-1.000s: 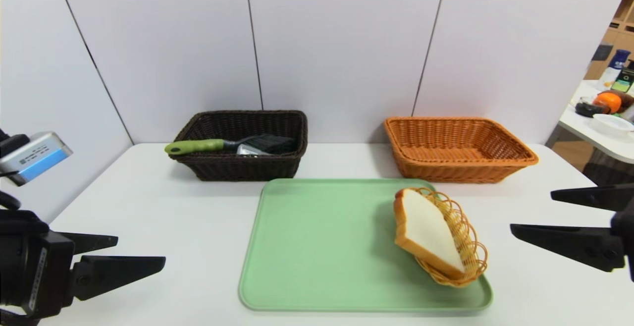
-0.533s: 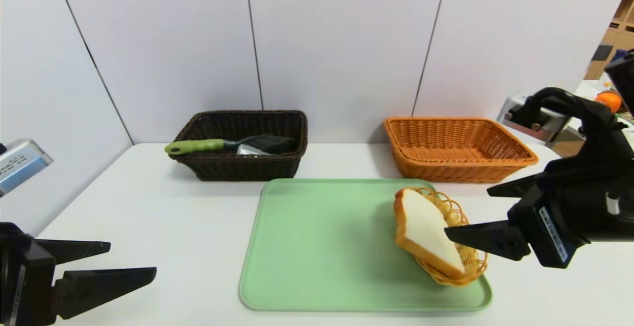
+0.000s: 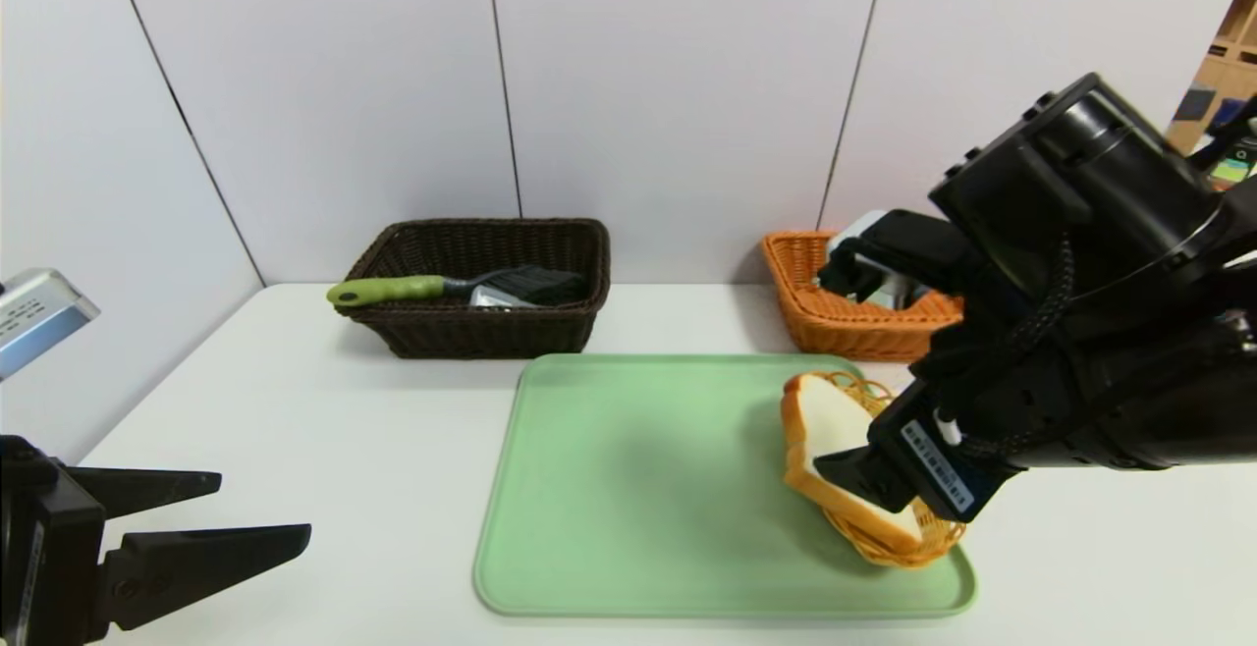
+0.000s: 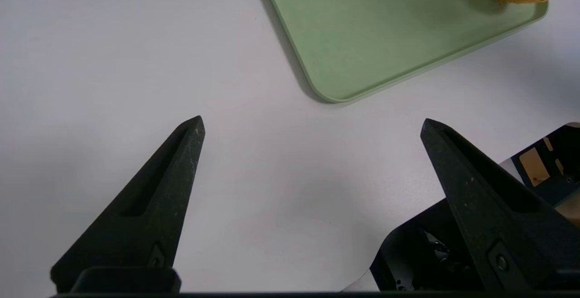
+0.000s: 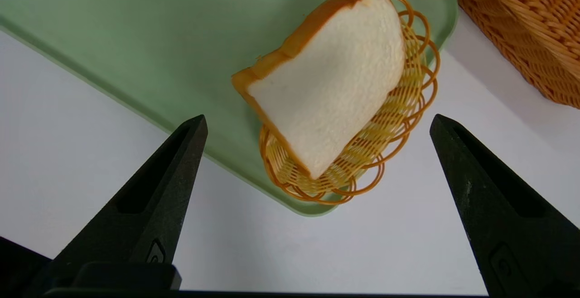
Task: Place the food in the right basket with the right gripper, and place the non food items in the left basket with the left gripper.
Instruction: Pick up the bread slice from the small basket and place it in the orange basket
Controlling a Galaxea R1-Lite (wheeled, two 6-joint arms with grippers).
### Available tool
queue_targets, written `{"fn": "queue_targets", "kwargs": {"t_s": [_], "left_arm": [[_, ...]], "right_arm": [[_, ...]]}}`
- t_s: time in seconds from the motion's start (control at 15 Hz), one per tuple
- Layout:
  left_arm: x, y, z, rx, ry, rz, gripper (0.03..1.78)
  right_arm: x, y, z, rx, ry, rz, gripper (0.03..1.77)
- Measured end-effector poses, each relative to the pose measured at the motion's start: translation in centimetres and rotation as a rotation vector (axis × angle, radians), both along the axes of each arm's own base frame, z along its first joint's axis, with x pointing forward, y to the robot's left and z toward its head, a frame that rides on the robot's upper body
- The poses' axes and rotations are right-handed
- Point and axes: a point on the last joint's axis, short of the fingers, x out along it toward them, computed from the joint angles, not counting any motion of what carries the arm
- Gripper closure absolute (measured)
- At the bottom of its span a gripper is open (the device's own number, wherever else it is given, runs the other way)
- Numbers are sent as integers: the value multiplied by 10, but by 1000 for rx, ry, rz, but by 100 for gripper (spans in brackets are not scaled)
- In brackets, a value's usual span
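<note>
1. Above the R side of the green tray [image 3: 609,489], your right gripper [image 5: 319,117] has swung in from the far R in the last sec; its jaws stand wide apart, nothing held.
2. Bread slice [image 5: 331,71] hasn't moved: tilted in the small wicker dish [image 5: 385,119], btwn those jaws in the wrist view, no grip yet.
3. So you're prob. lining up the food pick; orange basket [image 3: 854,340] is next, w/ no food seen in it.
4. Brush [image 3: 393,291] & grey case [image 3: 499,299] are in the dark basket [image 3: 481,334], so non-food looks done.
5. Left gripper [image 3: 265,504] idles near L, jaws apart, empty.
6. Watch for dragging the dish along.
</note>
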Motion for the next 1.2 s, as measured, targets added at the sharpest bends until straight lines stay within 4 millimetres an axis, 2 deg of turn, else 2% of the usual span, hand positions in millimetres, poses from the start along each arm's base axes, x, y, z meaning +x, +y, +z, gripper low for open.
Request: {"fn": "queue_targets", "kwargs": {"t_s": [0.4, 0.87, 1.2], "left_arm": [[2, -1, -1, 0, 2, 0, 12], [3, -1, -4, -4, 21, -9, 12], [4, -2, -7, -5, 21, -11, 12]], "right_arm": [[0, 26, -19, -48, 53, 27, 10], [3, 32, -46, -137, 100, 11, 10], [9, 41, -57, -142, 109, -12, 10]]}}
